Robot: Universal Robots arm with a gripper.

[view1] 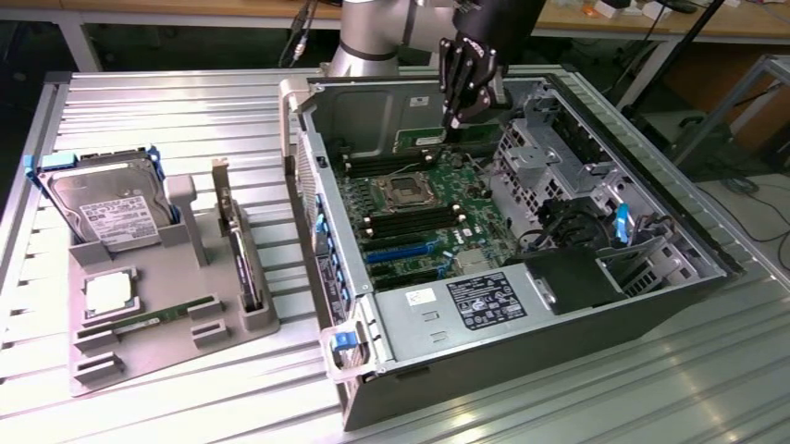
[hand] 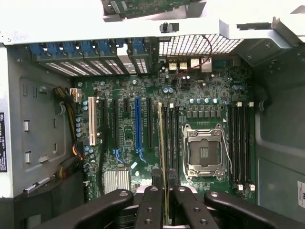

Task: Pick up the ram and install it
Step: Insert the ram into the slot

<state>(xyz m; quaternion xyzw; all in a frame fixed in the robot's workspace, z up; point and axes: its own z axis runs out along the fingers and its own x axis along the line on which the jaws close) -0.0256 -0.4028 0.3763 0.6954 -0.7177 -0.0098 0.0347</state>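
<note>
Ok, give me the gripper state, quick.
Gripper: shut on the ram, held edge-on over the motherboard.

A ribbed metal table (view1: 148,106) carries a grey parts holder (view1: 166,305) and an open computer case (view1: 593,324)

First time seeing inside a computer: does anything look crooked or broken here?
Nothing stands out. The hand grips the ram edge-on, in line with the memory slots; the processor socket beside them is empty but looks intact.

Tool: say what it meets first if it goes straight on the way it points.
Likely the memory slots beside the CPU socket, reached first by the ram the tool grips; depth unclear.
</note>
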